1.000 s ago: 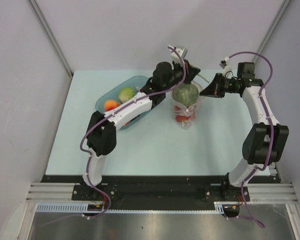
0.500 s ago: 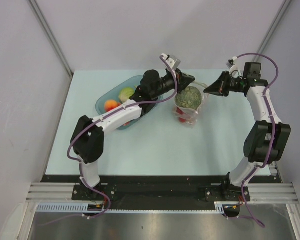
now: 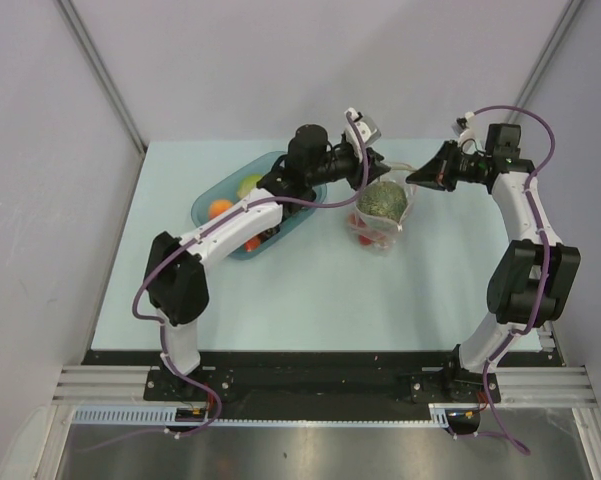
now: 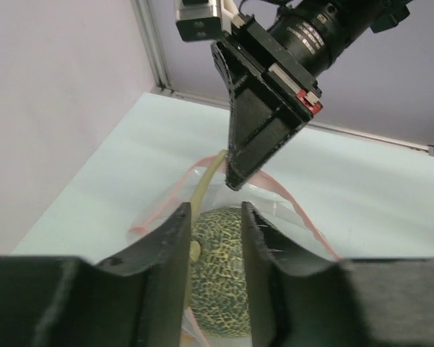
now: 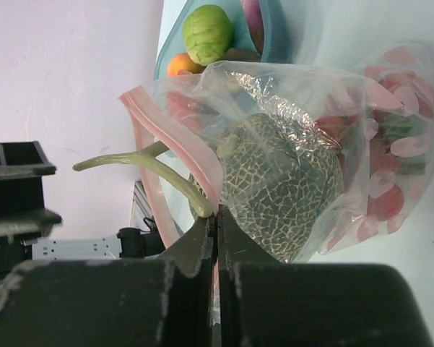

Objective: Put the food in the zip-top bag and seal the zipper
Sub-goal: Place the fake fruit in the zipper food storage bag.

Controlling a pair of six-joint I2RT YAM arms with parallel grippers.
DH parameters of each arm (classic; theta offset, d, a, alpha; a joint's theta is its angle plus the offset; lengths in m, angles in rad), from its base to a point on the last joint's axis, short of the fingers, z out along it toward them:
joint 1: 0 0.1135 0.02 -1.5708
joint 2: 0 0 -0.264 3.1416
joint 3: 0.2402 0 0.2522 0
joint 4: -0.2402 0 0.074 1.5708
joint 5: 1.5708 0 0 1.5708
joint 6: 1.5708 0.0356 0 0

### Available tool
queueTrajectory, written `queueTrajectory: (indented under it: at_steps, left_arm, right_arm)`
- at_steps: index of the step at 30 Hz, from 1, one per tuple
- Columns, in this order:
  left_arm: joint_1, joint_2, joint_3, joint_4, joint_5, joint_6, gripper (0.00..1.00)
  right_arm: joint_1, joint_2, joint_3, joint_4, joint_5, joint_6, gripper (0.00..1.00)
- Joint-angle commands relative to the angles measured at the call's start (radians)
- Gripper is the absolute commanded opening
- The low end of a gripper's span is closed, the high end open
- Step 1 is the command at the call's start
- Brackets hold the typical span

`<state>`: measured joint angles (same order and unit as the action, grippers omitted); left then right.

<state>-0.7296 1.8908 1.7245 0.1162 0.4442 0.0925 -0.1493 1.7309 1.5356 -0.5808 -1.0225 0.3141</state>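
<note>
Squash [image 5: 274, 173] — dark green, netted, with a long pale stem — sits inside the zip-top bag [image 5: 346, 101], which rests on the worktop [image 3: 280, 300] near the blue tray [image 3: 205, 202]. The right gripper [image 5: 215, 213] is pinched tight on the bag's pink zipper [image 5: 170, 126] rim. The left gripper [image 4: 215, 231] hovers over the mouth — jaws parted, gripping nothing. Small red pieces [image 5: 379, 206] lie deep in the bag; the apple [image 5: 208, 32] and orange [image 5: 179, 65] are in the tray.
</note>
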Motion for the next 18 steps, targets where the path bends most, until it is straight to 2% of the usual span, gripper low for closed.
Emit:
queueTrajectory:
  at_steps: [1, 5, 7, 9, 13, 18]
  left_arm:
    - [0.042, -0.053, 0.001, -0.070, -0.002, -0.012, 0.47]
    - [0.085, -0.091, -0.037, -0.171, -0.083, -0.118, 0.60]
    - [0.104, -0.102, -0.046, -0.245, -0.062, -0.157, 0.67]
    - [0.104, -0.110, -0.062, -0.311, -0.043, -0.181, 0.68]
    - [0.098, -0.113, -0.112, -0.332, -0.033, -0.229, 0.69]
    - [0.101, -0.058, -0.048, -0.351, -0.010, -0.296, 0.65]
  right_arm:
    - [0.011, 0.004, 0.044, 0.048, -0.024, 0.025, 0.00]
    - [0.016, 0.002, 0.047, 0.044, -0.018, 0.014, 0.00]
    - [0.016, -0.001, 0.050, 0.038, -0.014, 0.007, 0.00]
    - [0.017, 0.001, 0.057, 0.029, -0.013, -0.004, 0.00]
    - [0.020, 0.002, 0.060, 0.018, -0.008, -0.015, 0.00]
    - [0.039, -0.002, 0.066, 0.003, 0.002, -0.040, 0.00]
